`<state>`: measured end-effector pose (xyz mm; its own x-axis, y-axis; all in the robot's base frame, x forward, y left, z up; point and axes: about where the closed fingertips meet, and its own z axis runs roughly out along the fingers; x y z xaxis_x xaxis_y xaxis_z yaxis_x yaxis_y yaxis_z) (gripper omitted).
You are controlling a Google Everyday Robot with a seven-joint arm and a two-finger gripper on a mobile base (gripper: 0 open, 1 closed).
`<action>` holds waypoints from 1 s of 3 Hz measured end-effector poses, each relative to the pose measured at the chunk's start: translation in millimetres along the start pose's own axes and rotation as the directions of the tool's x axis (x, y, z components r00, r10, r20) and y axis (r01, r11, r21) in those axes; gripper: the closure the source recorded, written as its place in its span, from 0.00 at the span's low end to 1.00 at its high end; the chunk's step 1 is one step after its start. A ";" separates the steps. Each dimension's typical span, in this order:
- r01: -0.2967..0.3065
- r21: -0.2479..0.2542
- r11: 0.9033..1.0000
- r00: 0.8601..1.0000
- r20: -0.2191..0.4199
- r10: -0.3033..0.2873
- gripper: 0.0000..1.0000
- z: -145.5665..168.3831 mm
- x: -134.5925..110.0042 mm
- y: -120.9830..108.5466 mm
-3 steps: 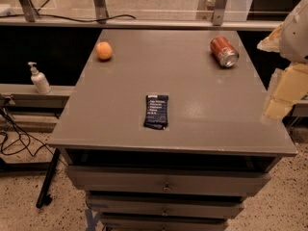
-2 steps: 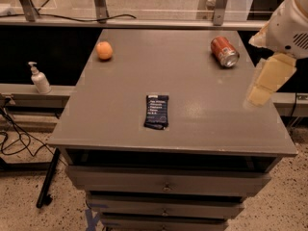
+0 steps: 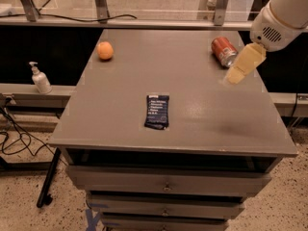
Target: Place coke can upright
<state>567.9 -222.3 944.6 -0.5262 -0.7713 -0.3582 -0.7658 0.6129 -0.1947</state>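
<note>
The coke can [image 3: 224,51], red with silver rims, lies on its side near the far right corner of the grey table [image 3: 202,124]. My gripper [image 3: 239,72], cream-coloured under the white arm, hangs just right of the can and slightly nearer the front, above the tabletop. It holds nothing that I can see and is close to the can's lower end.
An orange [image 3: 105,50] sits at the far left of the table. A dark blue snack packet [image 3: 157,111] lies near the middle front. A soap dispenser [image 3: 41,79] stands on a ledge to the left. Drawers [image 3: 166,184] are below the tabletop, and cables lie on the floor at the left.
My arm has moved left and farther back, from beyond the table's right edge to right beside the can. The can, orange and packet have not moved.
</note>
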 end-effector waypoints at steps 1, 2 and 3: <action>-0.202 0.066 0.977 0.978 -0.033 0.204 0.00 15.1 15.1 -35.4; -0.265 0.067 0.962 0.963 -0.030 0.268 0.00 15.6 15.9 -34.7; -0.265 0.067 0.962 0.963 -0.030 0.268 0.00 15.7 15.9 -34.7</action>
<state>591.9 -253.2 931.4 -0.7228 -0.5839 -0.3696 -0.5722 0.8056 -0.1537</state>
